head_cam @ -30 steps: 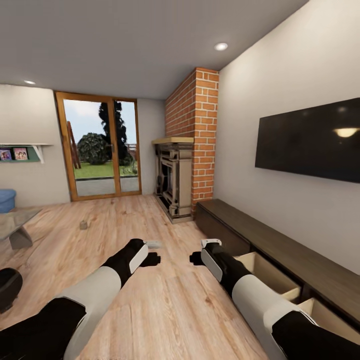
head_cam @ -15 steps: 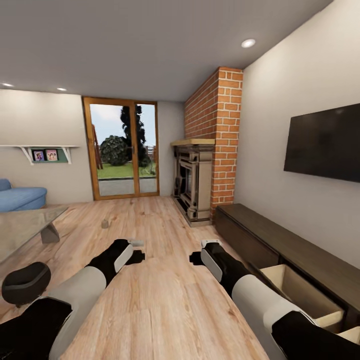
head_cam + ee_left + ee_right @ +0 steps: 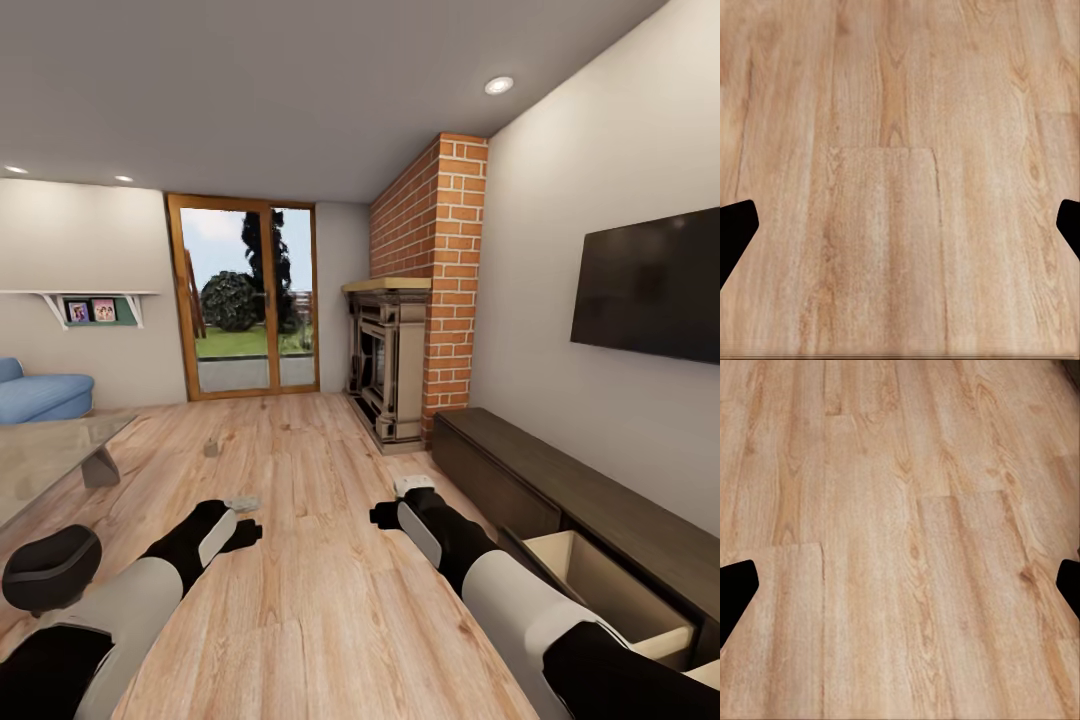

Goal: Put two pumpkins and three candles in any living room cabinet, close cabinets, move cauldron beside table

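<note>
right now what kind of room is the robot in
A living room, most likely: a blue sofa beside a low glass-topped table, a brick fireplace, and a wall-mounted television over a long dark cabinet.

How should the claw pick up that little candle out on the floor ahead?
Probably across its round sides, coming straight down: the candle seems a short stub standing alone on the wood floor, open all around. Finer detail is too small to see.
</note>
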Available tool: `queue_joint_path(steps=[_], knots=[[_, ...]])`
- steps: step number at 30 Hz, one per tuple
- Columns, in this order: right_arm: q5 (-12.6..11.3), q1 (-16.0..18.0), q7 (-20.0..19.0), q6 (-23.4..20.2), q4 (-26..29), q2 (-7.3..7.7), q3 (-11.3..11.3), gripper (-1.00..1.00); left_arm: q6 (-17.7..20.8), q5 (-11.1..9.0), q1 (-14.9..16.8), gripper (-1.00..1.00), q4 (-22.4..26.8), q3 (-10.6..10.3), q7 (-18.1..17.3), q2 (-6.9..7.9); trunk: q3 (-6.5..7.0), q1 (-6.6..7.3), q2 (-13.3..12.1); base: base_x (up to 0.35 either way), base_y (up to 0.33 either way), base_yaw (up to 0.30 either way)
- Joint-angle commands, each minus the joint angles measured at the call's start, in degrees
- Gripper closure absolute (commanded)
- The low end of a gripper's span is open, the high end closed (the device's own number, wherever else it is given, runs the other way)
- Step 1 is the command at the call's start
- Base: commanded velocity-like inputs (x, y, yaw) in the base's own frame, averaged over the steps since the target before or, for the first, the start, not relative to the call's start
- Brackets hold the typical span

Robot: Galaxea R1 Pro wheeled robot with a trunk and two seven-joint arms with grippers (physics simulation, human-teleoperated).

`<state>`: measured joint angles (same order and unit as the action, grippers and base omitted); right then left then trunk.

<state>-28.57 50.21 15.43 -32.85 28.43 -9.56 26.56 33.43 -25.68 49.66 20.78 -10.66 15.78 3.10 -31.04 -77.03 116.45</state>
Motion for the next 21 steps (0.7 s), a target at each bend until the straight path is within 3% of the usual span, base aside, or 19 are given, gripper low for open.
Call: queue_joint_path(steps=[1,5,9,16,21], knots=[[-0.61,0.06,0.49,-0.04,0.07,0.03,0.39,-1.0,0.23,-0.6,-0.02,-1.0,0.13,-0.42,0.42,0.06,-0.07,0.01,0.04,0.01,0.0,0.0],[-0.61,0.06,0.37,0.81,0.08,-0.05,0.6,-1.0,-0.04,-0.65,-2.2,-1.0,0.22,-0.45,0.36,0.06,-0.07,0.01,0.04,0.004,0.0,0.0],[-0.59,0.06,0.31,2.6,0.05,0.12,0.67,-1.0,-3.66,-0.68,-3.69,-1.0,0.32,-0.52,0.3,0.0,-0.07,0.01,0.04,0.0,0.0,0.0],[-0.52,0.05,0.3,3.79,0.04,0.24,0.69,-1.0,-14.52,-0.68,-9.03,-1.0,1.28,-0.43,0.17,0.23,1.19,1.54,-2.77,0.0,0.0,0.0],[-0.55,0.02,0.25,4.67,0.04,0.24,0.69,-1.0,-19.32,-0.69,-13.64,-1.0,4.09,-0.41,0.18,1.15,2.12,2.64,-4.78,0.0,0.0,0.0]])
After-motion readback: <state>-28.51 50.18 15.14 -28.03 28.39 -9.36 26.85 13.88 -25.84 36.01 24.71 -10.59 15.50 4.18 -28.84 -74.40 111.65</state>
